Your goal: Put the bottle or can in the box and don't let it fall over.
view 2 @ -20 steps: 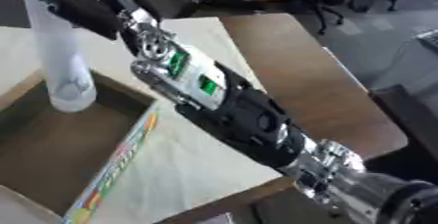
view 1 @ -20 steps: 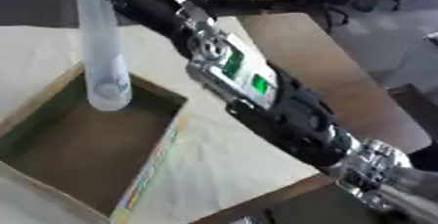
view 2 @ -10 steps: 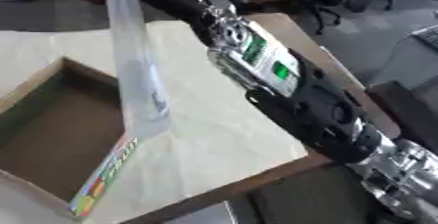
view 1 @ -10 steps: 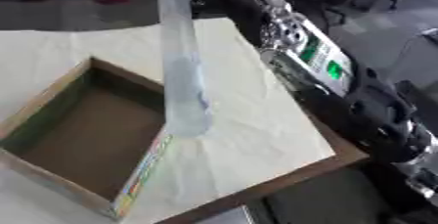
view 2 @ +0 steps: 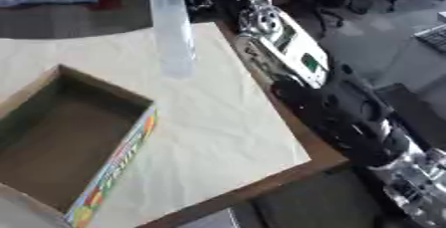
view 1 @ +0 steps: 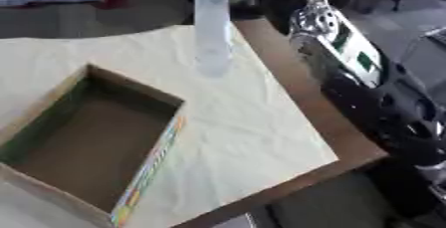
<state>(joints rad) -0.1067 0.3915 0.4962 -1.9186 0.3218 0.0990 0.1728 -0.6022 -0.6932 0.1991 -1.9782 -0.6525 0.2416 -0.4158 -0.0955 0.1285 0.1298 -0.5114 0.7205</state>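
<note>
Looking down through the left eye view, a tall clear bottle (view 1: 212, 28) hangs upright above the table. Its bottom end is over the pale cloth (view 1: 253, 137), just past the far corner of the box. The bottle is not in the box. It is blurry, and its top runs out of the picture, so I cannot tell what holds it there. The cardboard box (view 1: 148, 167) sits open on the cloth at the lower left. It has brown walls, a dark inside, and a bright striped edge with many colours on its right side. The inside looks bare. The brown wooden table (view 1: 348, 145) shows as a strip along the right edge of the cloth. The robot's right arm (view 1: 366, 77) comes in from the right, black with a white and green patch. It reaches up to the top of the picture near the bottle.

In the right eye view, the bottle (view 2: 171, 33) again stands straight up and down over the cloth, beside the far right corner of the box (view 2: 113, 165). The right arm (view 2: 300, 67) runs from the lower right up to the top. The right hand is hidden at the top edge, so I cannot tell how its fingers are. The left hand shows in neither view.
</note>
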